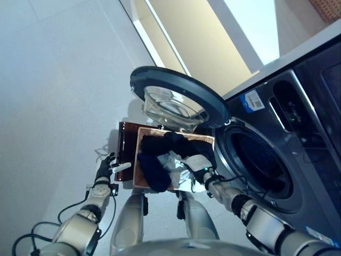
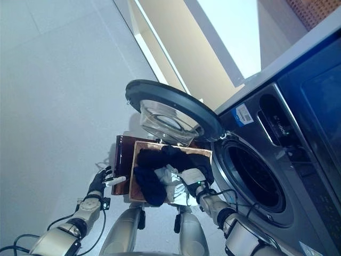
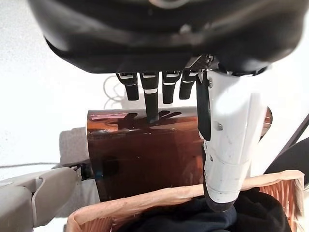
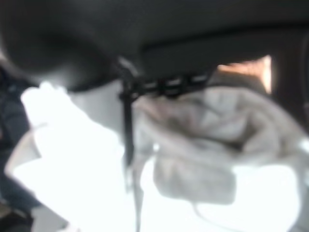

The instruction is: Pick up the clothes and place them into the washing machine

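A shallow wicker basket (image 1: 137, 156) rests on a low dark brown box (image 1: 126, 143) beside the washing machine (image 1: 298, 133). It holds dark navy clothes (image 1: 154, 168) and a light grey-white cloth (image 1: 173, 161). My right hand (image 1: 199, 162) lies on the light cloth at the basket's machine side. In the right wrist view the hand (image 4: 96, 43) sits right on that cloth (image 4: 217, 135). My left hand (image 1: 104, 169) is open and empty, held beside the box's outer side. In the left wrist view its fingers (image 3: 150, 96) are straight above the box (image 3: 145, 154).
The machine's round door (image 1: 176, 96) stands open over the far side of the basket. The dark drum opening (image 1: 256, 165) is just to the right of the basket. Pale tiled floor (image 1: 53, 106) lies to the left.
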{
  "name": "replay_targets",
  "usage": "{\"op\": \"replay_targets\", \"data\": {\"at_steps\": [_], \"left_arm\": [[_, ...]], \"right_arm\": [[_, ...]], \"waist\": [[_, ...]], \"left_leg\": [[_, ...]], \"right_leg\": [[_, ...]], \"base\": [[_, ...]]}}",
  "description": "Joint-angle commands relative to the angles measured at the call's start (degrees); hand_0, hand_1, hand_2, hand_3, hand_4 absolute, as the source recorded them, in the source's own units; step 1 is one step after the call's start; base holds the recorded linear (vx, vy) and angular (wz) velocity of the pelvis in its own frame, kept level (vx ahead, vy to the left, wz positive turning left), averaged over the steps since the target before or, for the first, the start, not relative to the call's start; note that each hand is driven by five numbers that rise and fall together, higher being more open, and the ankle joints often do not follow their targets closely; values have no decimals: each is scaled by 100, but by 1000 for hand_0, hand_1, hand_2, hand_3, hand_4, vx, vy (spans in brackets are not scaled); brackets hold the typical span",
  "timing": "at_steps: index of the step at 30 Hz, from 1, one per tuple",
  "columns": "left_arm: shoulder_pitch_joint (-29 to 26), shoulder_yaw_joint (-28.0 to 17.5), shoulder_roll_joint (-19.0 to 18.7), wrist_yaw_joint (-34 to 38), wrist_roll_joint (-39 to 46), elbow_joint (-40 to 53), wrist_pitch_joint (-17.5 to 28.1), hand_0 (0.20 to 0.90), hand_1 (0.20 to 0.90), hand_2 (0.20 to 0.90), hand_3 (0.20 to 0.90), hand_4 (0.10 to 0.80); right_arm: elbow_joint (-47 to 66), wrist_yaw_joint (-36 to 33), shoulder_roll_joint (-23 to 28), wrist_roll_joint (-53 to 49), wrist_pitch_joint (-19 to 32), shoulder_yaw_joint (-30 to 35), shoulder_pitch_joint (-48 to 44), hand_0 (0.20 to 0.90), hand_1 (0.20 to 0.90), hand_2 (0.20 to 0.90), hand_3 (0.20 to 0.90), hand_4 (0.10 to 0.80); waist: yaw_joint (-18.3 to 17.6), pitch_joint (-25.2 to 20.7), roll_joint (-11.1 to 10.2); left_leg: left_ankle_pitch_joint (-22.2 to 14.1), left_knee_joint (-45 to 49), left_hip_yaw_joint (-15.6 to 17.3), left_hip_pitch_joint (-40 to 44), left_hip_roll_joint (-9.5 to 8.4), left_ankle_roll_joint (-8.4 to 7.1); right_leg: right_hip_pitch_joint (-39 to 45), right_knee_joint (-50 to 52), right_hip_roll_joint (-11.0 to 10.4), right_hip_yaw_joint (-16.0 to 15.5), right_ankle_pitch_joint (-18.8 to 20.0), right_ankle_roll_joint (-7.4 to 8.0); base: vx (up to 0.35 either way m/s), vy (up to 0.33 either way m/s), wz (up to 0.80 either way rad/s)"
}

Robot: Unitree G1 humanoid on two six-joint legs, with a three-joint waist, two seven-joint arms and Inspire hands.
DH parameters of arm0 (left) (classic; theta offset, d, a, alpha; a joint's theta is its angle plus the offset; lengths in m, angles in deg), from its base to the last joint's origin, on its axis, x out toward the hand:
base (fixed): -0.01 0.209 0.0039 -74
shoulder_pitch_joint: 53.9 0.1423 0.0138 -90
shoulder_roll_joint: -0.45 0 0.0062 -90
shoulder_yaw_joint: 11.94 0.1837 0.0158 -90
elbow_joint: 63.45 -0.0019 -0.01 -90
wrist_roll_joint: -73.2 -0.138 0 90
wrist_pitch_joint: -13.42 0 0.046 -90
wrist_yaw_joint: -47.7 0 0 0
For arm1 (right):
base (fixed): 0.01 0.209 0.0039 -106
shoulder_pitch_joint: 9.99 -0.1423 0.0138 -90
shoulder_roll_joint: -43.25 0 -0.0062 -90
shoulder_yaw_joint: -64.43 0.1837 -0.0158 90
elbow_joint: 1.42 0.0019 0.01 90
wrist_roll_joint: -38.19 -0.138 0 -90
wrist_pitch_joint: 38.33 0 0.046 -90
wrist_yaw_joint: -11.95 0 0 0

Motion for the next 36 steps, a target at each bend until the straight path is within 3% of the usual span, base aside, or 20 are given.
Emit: {"op": "replay_targets", "data": {"at_steps": [1,2,3,4,5,26,36], "left_arm": [[-122,82,405,-157,-137,-30,83,900,900,900,900,800],[-121,81,405,-156,-137,-29,82,900,900,900,900,800],[-115,56,394,-203,-177,-39,56,900,900,900,900,800],[-115,40,390,-215,-194,-52,48,900,900,900,900,800],[-114,31,387,-221,-202,-47,34,900,900,900,900,800],[-100,-85,310,-248,-328,-133,-75,900,900,900,900,800],[355,-423,318,-456,-489,-261,-204,900,900,900,900,800]], "right_arm": [[129,541,-41,49,180,-298,-58,900,900,900,900,800],[131,544,-40,48,179,-298,-58,900,900,900,900,800],[206,696,-30,11,261,-356,-65,483,483,483,483,502],[223,718,-21,-29,274,-351,-73,483,483,483,483,502],[248,719,-1,-62,280,-342,-77,200,200,200,200,300],[-28,456,-111,-147,14,-16,-239,200,200,200,200,300],[-312,342,-18,-587,-144,731,150,200,200,200,200,300]], "waist": [[-54,-254,100],[-54,-251,100],[-52,-270,88],[-56,-284,82],[-62,-293,73],[-79,-427,-127],[-52,-688,-125]], "left_leg": [[417,-182,-159,-440,2,-431],[415,-181,-158,-436,2,-431],[381,-136,-144,-437,-8,-434],[366,-115,-132,-438,-10,-437],[353,-97,-128,-439,-9,-436],[210,112,-60,-369,59,-445],[-63,240,-24,321,107,-428]], "right_leg": [[-409,-19,289,-142,486,-186],[-405,-20,289,-141,486,-186],[-381,-50,283,-138,492,-189],[-368,-72,281,-137,497,-189],[-358,-94,279,-129,515,-189],[-77,-340,330,-126,579,-209],[603,-266,315,-90,287,-252]], "base": [[37,7,-1],[0,0,0],[0,0,0],[30,8,-3],[18,11,-5],[4,-1,0],[67,-27,0]]}}
